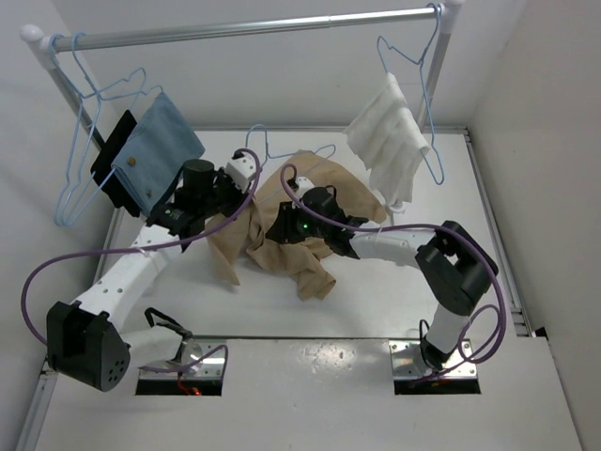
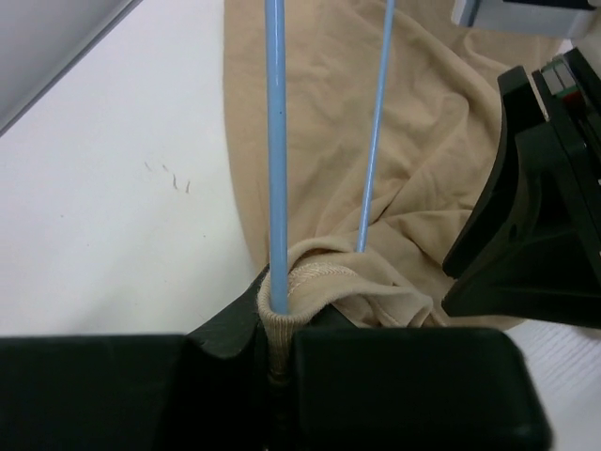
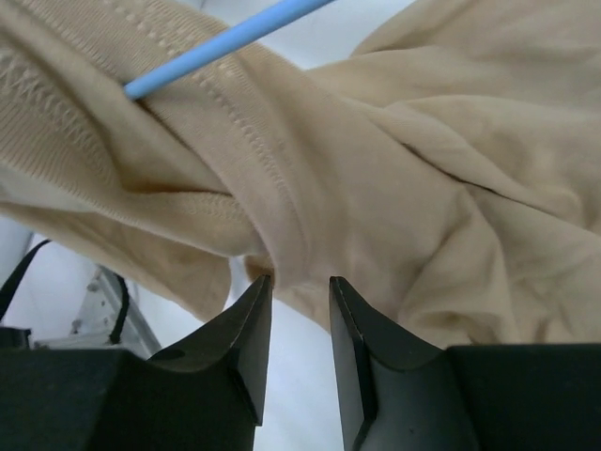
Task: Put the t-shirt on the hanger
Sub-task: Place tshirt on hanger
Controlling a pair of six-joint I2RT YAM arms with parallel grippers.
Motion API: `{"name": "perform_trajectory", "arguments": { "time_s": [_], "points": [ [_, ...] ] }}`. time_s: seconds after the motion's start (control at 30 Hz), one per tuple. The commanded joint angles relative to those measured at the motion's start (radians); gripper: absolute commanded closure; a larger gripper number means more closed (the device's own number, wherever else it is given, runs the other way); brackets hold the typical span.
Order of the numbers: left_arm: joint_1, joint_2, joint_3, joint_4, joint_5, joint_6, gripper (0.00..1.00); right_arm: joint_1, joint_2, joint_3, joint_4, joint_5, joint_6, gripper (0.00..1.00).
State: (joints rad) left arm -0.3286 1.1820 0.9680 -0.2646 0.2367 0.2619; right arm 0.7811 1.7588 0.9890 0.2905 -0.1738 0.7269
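The tan t-shirt (image 1: pixel 282 221) lies crumpled on the white table between my two arms. The thin light-blue wire hanger (image 1: pixel 266 150) lies at its far edge, partly inside the cloth. In the left wrist view my left gripper (image 2: pixel 277 324) is shut on the shirt's ribbed collar (image 2: pixel 310 287), and one hanger wire (image 2: pixel 275 141) runs down into that collar. A second wire (image 2: pixel 376 122) disappears under the fabric. My right gripper (image 3: pixel 299 287) is open by a narrow gap, its tips just touching a twisted fold of the shirt (image 3: pixel 310 188). A hanger wire (image 3: pixel 225 42) pokes out above it.
A metal rail (image 1: pixel 254 28) spans the back. A blue cloth (image 1: pixel 155 150) hangs on it at the left beside spare wire hangers (image 1: pixel 80 160). A white towel (image 1: pixel 390 136) hangs at the right. The right gripper's black body (image 2: pixel 535 207) is close to the left gripper.
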Motion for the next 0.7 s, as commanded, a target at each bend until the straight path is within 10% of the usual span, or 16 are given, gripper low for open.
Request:
{"name": "perform_trajectory", "arguments": {
  "time_s": [0.0,0.67],
  "points": [
    [-0.010,0.005,0.058,0.036,-0.014,0.016,1.00,0.003,0.005,-0.015,0.110,-0.069,0.003,0.68],
    [-0.010,0.005,0.040,0.054,-0.005,0.016,1.00,0.044,0.008,-0.016,0.136,0.020,0.077,0.49]
  ]
}}
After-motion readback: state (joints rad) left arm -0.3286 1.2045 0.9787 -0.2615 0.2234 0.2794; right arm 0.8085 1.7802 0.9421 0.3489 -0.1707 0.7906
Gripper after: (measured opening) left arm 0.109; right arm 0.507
